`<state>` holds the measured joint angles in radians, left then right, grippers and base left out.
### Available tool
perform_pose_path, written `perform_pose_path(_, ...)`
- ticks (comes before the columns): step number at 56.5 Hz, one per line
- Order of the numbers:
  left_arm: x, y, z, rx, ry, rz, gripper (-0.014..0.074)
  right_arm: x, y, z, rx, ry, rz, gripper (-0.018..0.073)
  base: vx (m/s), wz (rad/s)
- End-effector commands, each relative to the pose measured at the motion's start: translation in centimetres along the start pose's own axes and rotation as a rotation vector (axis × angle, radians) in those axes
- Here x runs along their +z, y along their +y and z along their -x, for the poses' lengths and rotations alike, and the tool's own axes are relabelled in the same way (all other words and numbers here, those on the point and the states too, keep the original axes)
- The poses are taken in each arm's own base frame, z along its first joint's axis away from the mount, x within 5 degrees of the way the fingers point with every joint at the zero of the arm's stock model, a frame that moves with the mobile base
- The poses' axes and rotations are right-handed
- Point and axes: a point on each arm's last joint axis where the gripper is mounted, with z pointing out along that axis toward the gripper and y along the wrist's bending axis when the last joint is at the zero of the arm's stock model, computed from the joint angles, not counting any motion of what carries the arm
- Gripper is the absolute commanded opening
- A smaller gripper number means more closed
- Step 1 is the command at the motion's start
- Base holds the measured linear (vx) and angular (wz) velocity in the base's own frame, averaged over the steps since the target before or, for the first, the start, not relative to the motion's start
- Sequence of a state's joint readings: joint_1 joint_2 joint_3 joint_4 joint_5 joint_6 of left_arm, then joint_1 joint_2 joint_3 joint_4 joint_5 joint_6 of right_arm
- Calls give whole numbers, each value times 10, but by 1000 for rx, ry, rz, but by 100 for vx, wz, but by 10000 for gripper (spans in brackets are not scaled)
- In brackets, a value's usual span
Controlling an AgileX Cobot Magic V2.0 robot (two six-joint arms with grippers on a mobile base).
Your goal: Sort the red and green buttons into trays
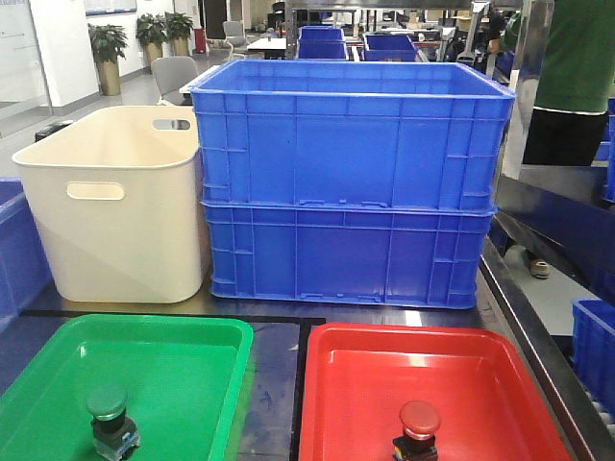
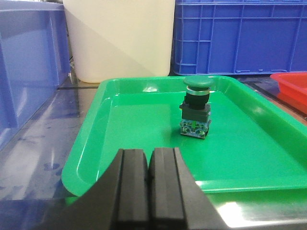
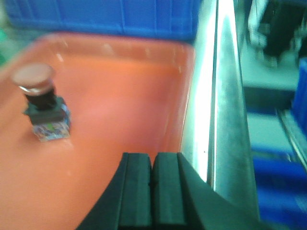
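Looks like an open-plan office turned robot lab; stacked blue crates (image 1: 351,182) on steel benching; potted plants (image 1: 108,43), office chairs (image 1: 173,77) behind.

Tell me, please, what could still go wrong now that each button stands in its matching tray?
Both buttons stand upright on small bases, so a bump could topple them: the green button sits just ahead of the shut left gripper, which hangs over the green tray rim. The red button stands near the shut right gripper, close to the middle of the red tray.
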<state>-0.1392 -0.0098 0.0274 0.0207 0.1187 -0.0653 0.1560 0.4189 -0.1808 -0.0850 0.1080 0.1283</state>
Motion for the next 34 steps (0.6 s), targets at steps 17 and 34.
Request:
perform_pose_path(17,0,-1,14,-11,-84,-7,-6,-31,-2,-42,-34,-323,8,-8,0,0)
perform_pose_path(34,-1,-1,14,-11,-85,-7,-6,-31,-2,-42,-31,-326,9,-8,0,0)
